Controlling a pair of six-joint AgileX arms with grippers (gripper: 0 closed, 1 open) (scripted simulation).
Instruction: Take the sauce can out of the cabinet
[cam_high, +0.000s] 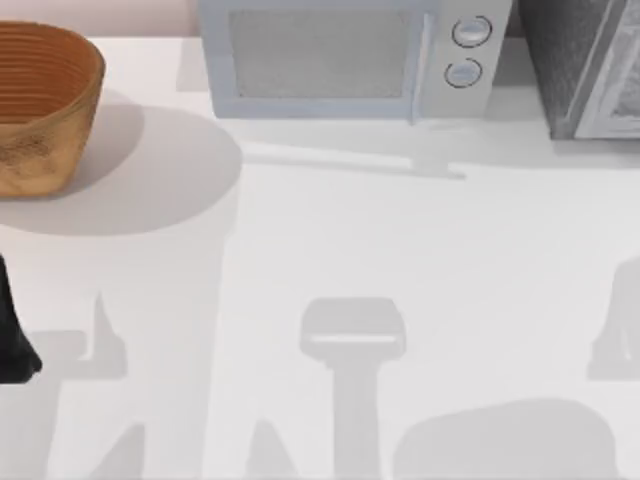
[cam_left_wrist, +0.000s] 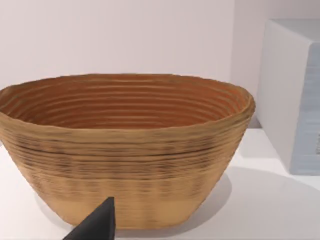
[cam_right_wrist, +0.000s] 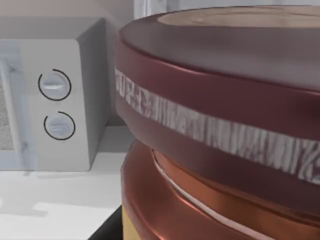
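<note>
sauce can (cam_right_wrist: 220, 125) close by right cam, prob held; microwave (cam_right_wrist: 55, 100) beside.

A matte black, tapered left arm (cam_high: 14, 335), and one black, wedge-shaped left fingertip (cam_left_wrist: 97, 222), smooth and unmarked.

Woven basket (cam_left_wrist: 125, 150) on white table (cam_left_wrist: 270, 210), microwave (cam_left_wrist: 295, 95) beside, dark fingertip (cam_left_wrist: 97, 225) in front.
</note>
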